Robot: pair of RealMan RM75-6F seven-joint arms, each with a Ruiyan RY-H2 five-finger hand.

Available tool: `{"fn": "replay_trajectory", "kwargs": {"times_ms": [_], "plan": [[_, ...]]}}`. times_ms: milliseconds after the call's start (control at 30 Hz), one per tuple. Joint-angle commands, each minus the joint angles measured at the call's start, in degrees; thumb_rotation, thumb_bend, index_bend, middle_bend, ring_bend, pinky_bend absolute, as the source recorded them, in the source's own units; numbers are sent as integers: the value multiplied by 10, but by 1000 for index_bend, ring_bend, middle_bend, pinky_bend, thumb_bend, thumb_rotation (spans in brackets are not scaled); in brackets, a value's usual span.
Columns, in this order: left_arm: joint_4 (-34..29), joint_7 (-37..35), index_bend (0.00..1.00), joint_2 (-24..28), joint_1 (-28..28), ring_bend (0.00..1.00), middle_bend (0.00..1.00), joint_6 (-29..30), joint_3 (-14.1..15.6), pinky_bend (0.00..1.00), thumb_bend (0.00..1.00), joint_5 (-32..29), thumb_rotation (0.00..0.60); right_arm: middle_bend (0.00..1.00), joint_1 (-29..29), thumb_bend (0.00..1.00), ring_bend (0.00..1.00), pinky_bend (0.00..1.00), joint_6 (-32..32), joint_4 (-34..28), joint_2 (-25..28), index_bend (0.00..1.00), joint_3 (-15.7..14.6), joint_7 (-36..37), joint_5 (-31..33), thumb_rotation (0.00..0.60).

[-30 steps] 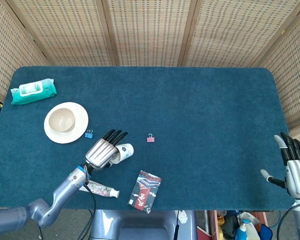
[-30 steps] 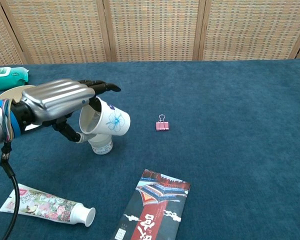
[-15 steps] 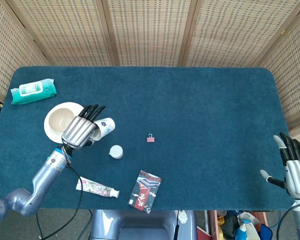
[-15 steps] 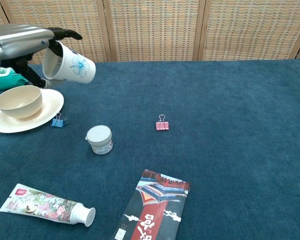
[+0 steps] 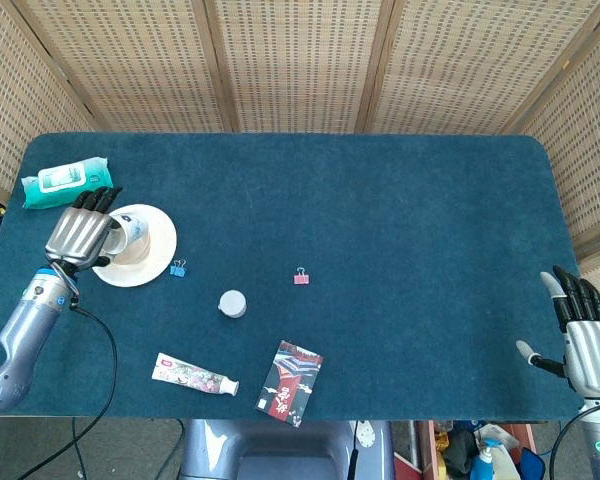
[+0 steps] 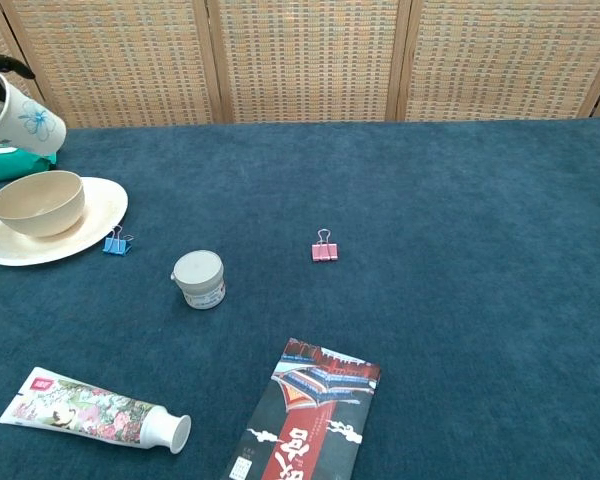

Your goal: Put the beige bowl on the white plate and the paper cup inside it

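Note:
The beige bowl (image 6: 37, 201) sits on the white plate (image 6: 85, 227) at the table's left. My left hand (image 5: 80, 234) holds the paper cup (image 6: 22, 116), white with a blue flower, up in the air above the bowl. In the head view the cup covers much of the bowl and shows only at the hand's right side. The chest view catches just the cup and a fingertip at its left edge. My right hand (image 5: 583, 340) hangs off the table's near right corner, fingers apart, holding nothing.
A teal wipes pack (image 5: 66, 181) lies behind the plate. A blue binder clip (image 5: 178, 268), a small white jar (image 5: 232, 303), a pink binder clip (image 5: 301, 276), a toothpaste tube (image 5: 195, 374) and a dark booklet (image 5: 288, 382) lie on the blue cloth.
My left hand has carried the paper cup leftward and farther back, from beside the white jar to above the bowl on the plate. The right hand has barely shifted.

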Motion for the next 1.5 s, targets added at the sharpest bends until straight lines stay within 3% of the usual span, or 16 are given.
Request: {"fn": "replay_trajectory", "kwargs": {"times_ms": [33,233,767,1233,1500], "plan": [[23,11,702,9,-8,0,60,-29,15,77,379,-43,600,0,0,146,0,0,0,1,-1,4,0,-1,0,600],[49,6,702,12,-22,0,60,-64,27,76,386,-112,600,0,0,146,0,0,-1,1,0,4,0,-1,0,600],[107,34,702,-39,-72,0,60,-99,64,71,392,-194,600,0,1,146,0,0,0,4,-2,3,0,0,0,600],[147,46,694,-87,-93,0,52,-91,89,71,394,-216,600,0,2,146,0,0,-3,7,-2,3,0,3,2,600],[156,42,573,-96,-94,0,11,-83,93,68,392,-219,600,0,3,146,0,0,-4,7,-2,3,1,4,2,600]]}}
